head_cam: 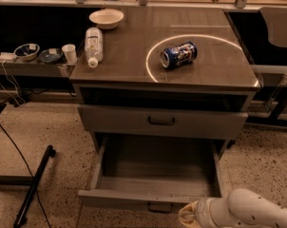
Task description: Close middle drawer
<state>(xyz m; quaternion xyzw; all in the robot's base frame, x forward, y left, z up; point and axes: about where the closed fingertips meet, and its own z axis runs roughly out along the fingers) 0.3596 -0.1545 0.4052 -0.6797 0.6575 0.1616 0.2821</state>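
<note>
The middle drawer (129, 198) is pulled far out at the bottom of the grey cabinet. Its slim front faces me with a small dark pull (160, 207) at its centre, and its deep grey box is bare inside. My gripper (186, 217), at the end of a white arm, is at the bottom edge of the view. It is just in front of the drawer front, right of the pull and slightly below it.
A taller grey drawer front (162, 122) sits above the open drawer. On the cabinet top lie a blue can (178, 54), a plastic bottle (93, 45) and a white bowl (106, 18). A side shelf at left holds bowls (27, 51) and a cup (69, 52). A black pole (34, 186) lies on the floor.
</note>
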